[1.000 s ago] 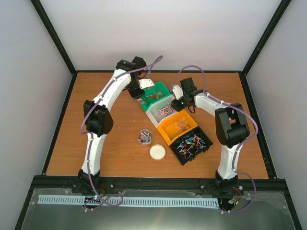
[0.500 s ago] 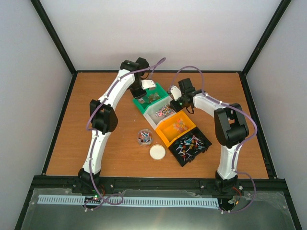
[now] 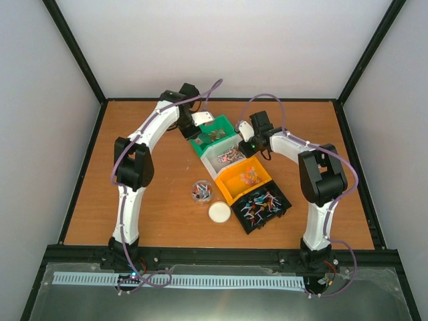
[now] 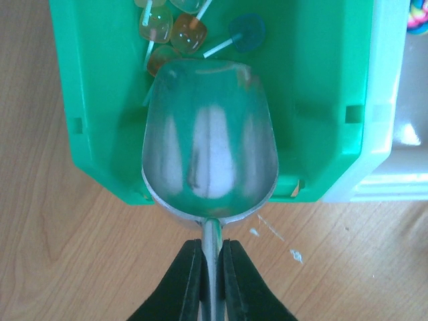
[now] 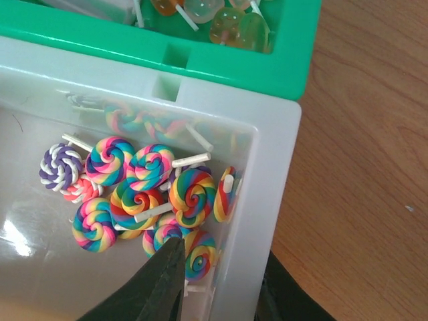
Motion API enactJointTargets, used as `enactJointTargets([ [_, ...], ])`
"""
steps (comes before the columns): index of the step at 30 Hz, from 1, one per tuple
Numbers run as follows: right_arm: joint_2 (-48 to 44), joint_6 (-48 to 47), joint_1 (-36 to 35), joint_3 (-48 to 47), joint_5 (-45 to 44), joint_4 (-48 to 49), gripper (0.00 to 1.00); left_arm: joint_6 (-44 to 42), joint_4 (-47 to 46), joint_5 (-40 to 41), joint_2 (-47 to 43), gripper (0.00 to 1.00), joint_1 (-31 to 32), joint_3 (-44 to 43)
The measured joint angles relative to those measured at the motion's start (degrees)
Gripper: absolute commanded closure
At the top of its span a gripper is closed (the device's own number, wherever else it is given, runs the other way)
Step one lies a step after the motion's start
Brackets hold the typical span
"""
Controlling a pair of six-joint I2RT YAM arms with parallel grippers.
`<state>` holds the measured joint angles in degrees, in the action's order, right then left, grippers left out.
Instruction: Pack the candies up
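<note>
- Left pincer (image 4: 212,257): jaws drawn narrow, clamped on the thin handle of the metal scoop (image 4: 210,144). The scoop's bowl reaches straight ahead of the fingertips, hollow side up, across the near wall of the green bin (image 4: 100,134).
- Translucent candies (image 4: 170,30): orange, yellow and one blue, each on a stick. They lie in the green bin at and just beyond the scoop's lip, ahead of the left pincer.
- Right pincer (image 5: 224,267): jaws part-way apart, astride the side wall of the white bin (image 5: 267,167), with one finger inside and one outside. Whether they press the wall cannot be told.
- Swirled candies (image 5: 190,194): heaped in the white bin directly ahead of the inner finger, the nearest just beside it.
- Behind the right pincer, toward its arm's base, stand the orange bin (image 3: 231,194) and the black bin (image 3: 249,226). To their left on the wooden table (image 3: 167,214) are the clear jar (image 3: 201,191) and the white lid (image 3: 219,212).
</note>
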<state>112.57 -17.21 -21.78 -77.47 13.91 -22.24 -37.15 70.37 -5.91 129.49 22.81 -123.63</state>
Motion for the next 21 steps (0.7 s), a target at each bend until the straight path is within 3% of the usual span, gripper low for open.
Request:
enactJointTargets([
  [8, -0.02, 0.31, 0.07, 0.87, -0.66, 0.94, 0.8, -0.85, -7.69, -3.52, -3.8, 0.99, -0.15, 7.5],
  [18, -0.02, 1.38, 0.37, 1.09, -2.25, 2.25, 0.97, -6.38, -11.96, -10.71, -5.31, 0.99, -1.49, 11.98],
  [21, -0.02, 0.76, 0.39, 1.09, -1.79, 1.9, 0.97, -8.17, -12.96, -12.5, -4.83, 0.99, -1.75, 12.85],
])
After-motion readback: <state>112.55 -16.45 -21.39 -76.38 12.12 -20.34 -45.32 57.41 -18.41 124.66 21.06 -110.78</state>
